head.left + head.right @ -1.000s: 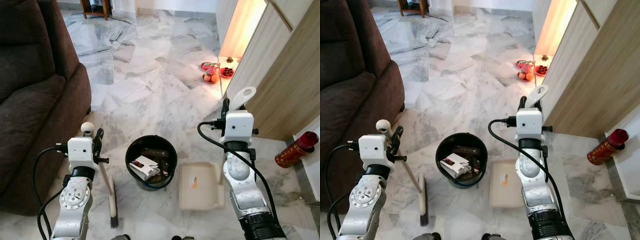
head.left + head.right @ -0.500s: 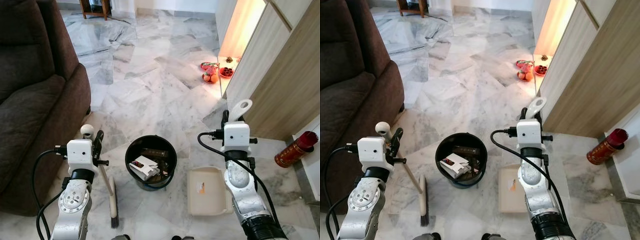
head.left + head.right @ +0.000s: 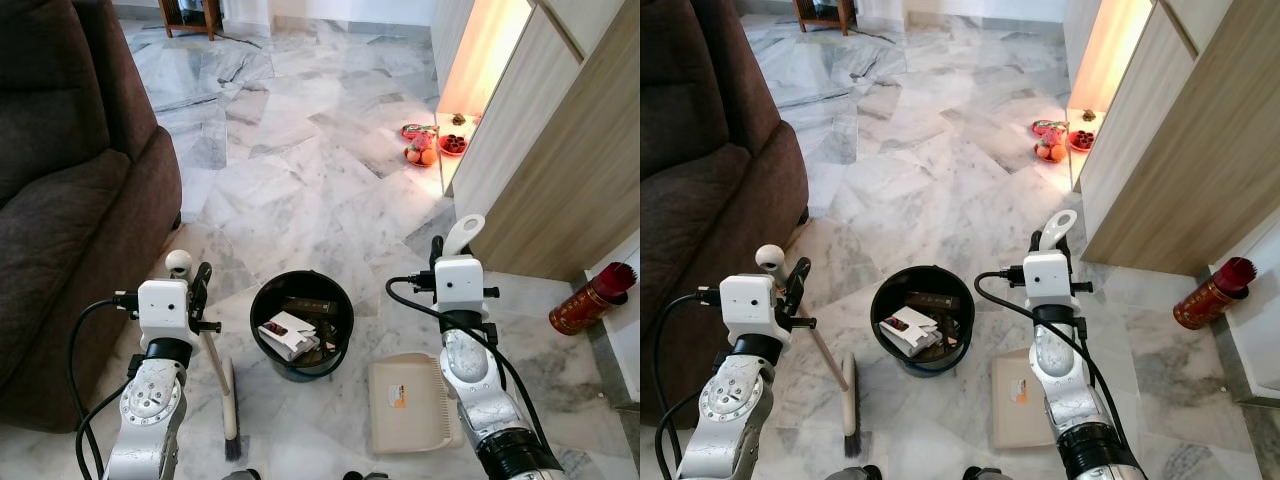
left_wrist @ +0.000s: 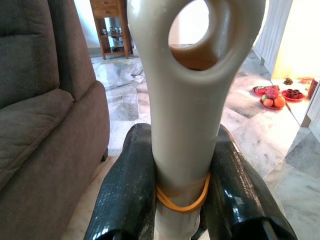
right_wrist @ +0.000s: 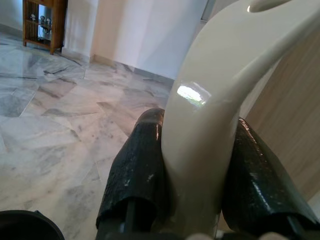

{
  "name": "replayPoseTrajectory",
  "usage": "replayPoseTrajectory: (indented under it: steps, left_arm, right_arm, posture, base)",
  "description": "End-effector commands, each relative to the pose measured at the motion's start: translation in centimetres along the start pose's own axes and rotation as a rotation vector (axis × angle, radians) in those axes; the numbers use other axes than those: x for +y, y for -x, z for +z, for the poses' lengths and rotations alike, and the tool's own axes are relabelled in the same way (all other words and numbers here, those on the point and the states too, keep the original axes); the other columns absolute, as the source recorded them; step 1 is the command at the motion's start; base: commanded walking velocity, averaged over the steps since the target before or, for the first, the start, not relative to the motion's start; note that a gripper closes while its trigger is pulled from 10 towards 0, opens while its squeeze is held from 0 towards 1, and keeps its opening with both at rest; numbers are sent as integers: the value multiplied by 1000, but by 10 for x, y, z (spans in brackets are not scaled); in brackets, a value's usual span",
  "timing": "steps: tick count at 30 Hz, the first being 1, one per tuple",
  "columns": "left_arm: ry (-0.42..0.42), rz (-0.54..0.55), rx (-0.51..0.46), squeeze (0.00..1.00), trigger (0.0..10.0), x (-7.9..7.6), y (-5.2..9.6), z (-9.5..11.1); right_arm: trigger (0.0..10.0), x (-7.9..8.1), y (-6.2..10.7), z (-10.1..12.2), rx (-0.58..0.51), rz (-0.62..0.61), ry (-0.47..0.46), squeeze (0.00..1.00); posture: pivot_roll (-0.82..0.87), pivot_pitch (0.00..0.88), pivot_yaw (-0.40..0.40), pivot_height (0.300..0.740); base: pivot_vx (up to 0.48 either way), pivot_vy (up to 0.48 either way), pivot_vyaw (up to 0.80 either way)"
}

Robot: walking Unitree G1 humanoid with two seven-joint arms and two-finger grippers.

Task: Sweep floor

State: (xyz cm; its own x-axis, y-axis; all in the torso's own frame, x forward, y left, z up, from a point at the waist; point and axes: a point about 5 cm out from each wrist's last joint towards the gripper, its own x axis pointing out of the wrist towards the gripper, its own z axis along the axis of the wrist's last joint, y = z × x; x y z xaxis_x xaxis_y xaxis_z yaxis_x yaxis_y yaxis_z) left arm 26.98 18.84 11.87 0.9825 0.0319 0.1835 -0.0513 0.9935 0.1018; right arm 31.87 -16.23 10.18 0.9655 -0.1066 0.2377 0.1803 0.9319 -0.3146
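left pincer (image 4: pixel 180 200) clamped tight on the broom (image 3: pixel 222 385) handle, bristles down on the marble floor (image 3: pixel 290 190) beside the black bin (image 3: pixel 302 322), right pincer (image 5: pixel 197 170) gripping the dustpan (image 3: pixel 408 403) handle, pan lying just right of the bin

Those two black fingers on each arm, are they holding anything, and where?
Left gripper clamps the brush near its handle's top; right gripper clamps the dustpan by its upright handle.

Bright, sharp views; warm cabinet-side glow
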Motion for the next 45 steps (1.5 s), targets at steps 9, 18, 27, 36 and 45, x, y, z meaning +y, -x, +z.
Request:
replayPoseTrajectory:
  steps: [9,18,27,36,45]
  left_arm:
    - [-12,-8,-47,0,10000,1,-4,10]
    - [-15,2,-47,0,10000,3,-4,10]
    - [-18,7,-48,0,10000,4,-4,11]
    - [-17,9,-49,0,10000,3,-5,11]
    - [-25,5,-43,0,10000,3,-6,10]
  right_arm:
    - [10000,2,-3,3,-27,-5,-18,0]
    - [10000,2,-5,3,-27,-1,-21,0]
    - [10000,7,-3,-1,3,18,-44,0]
    - [10000,11,-1,-4,15,37,-60,0]
    - [10000,12,0,-9,53,32,-87,0]
  posture:
    - [147,163,-13,740]
    - [155,180,-15,740]
    - [157,188,-15,740]
    - [158,184,-16,740]
    - [160,173,-17,740]
  base:
    - [-253,0,0]
    - [-294,0,0]
    - [-295,0,0]
    - [-292,0,0]
    - [-124,0,0]
